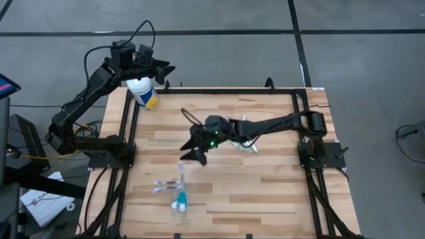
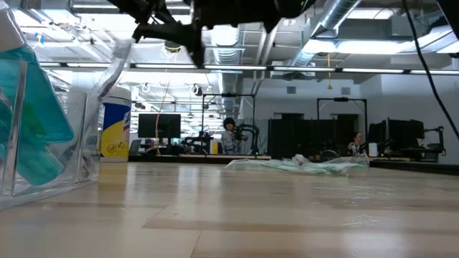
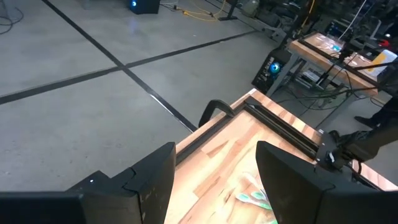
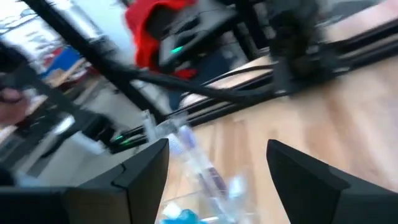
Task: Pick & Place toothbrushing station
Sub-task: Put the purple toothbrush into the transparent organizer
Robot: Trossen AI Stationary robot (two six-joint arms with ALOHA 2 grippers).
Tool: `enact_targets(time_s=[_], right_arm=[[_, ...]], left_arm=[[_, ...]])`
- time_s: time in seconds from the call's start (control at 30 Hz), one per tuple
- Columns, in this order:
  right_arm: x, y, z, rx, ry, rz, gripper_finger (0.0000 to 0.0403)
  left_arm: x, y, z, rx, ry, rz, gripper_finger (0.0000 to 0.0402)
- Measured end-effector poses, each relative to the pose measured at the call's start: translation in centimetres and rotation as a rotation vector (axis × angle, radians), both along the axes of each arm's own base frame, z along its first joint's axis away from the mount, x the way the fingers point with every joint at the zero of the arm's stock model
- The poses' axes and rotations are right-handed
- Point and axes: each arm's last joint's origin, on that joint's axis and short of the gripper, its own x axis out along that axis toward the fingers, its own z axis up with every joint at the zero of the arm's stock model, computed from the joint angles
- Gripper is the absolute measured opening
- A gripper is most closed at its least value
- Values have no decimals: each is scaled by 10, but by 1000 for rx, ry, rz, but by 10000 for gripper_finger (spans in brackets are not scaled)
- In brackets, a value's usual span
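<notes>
The see-through holder (image 1: pixel 178 189) stands on the table near its front edge, left of the middle. Teal-and-white tubes (image 2: pixel 32 118) lean inside it, and toothbrushes (image 4: pixel 199 163) stick out of its top. My right gripper (image 1: pixel 192 151) hangs open above the table's middle, a little beyond the holder and higher than it, with nothing between its fingers (image 4: pixel 146 165). My left gripper (image 1: pixel 163 72) is open and raised over the far left corner, next to the white-lidded canister (image 1: pixel 143 91). A green toothbrush (image 3: pixel 252 198) lies in clear plastic wrapping on the table.
The yellow-labelled canister (image 2: pixel 115 129) stands at the far left corner. Crumpled clear plastic wrapping (image 1: pixel 246 143) lies mid-table under my right arm, also seen low across the table (image 2: pixel 301 166). A black frame (image 1: pixel 219 91) runs round the table's edges. People sit at desks in the room behind.
</notes>
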Motion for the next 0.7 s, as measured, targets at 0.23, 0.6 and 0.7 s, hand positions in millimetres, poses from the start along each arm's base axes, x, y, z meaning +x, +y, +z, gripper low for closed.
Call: enact_targets(time_s=[0.23, 0.6, 0.7], right_arm=[[-30, -52, 17, -54, 216, -375, 259], [-98, -106, 7, 87, 770, -907, 259], [-110, -108, -7, 91, 924, -977, 259]], left_arm=[[0, 0, 0, 9, 4, -8, 218], [1, -1, 0, 4, -8, -55, 218], [2, -2, 1, 19, -4, -78, 218]])
